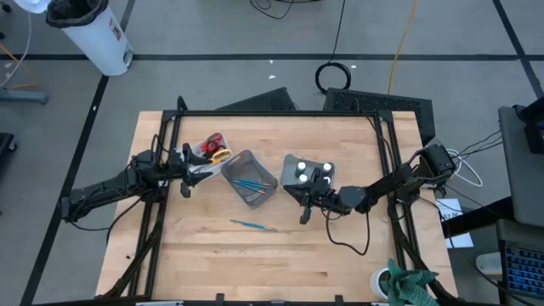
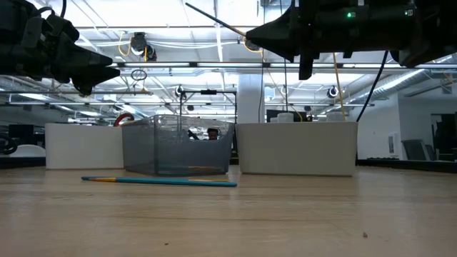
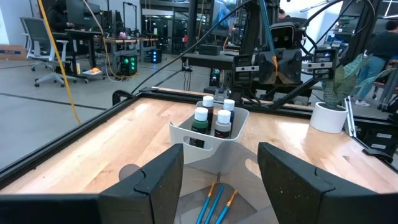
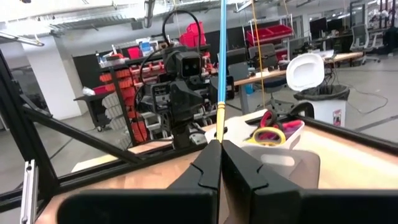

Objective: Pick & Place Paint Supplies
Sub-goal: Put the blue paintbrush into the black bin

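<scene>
1. Holding a thin blue brush (image 4: 222,62) at a slant between closed fingers, the right gripper (image 1: 303,210) hangs above the table just near of the white bin of paint bottles (image 1: 310,172).
2. The left gripper (image 1: 185,177) hovers with its fingers spread and nothing between them, over the left, near part of the white bin of scissors (image 1: 212,150).
3. Sorted so far, as I judge it: four white-capped bottles stand in their bin on the right, the scissors lie in theirs, and three brushes (image 3: 214,202) lie in the mesh tray.
4. Left to do: the held brush has yet to go into the tray, and one more brush, teal with an orange end (image 1: 252,224), lies loose on the wood nearer than the tray.
5. The task looks well past halfway, with only these two brushes outstanding.
</scene>
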`<state>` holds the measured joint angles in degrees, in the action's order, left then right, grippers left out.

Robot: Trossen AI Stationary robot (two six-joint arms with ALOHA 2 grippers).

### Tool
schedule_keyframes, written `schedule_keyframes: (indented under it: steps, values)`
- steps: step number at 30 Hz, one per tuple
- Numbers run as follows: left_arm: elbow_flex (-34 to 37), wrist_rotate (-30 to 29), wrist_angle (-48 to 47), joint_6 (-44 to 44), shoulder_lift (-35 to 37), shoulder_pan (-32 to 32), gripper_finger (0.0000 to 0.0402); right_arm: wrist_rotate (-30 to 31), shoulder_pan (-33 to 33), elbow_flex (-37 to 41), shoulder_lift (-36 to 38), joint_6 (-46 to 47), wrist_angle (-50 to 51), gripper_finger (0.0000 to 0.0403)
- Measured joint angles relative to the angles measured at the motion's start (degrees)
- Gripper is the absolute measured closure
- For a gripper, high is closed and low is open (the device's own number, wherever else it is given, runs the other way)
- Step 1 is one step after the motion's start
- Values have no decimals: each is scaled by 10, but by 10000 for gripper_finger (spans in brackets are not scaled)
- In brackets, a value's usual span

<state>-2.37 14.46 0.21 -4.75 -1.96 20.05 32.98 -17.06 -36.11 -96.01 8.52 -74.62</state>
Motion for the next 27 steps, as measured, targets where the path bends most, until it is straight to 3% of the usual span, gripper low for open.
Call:
schedule_keyframes:
  steps: [22,27]
  values:
    - [0,0,0,0,0,0,188,-3,5,0,0,13,49,403]
    - [0,0,0,0,0,0,188,-55,5,0,0,9,49,403]
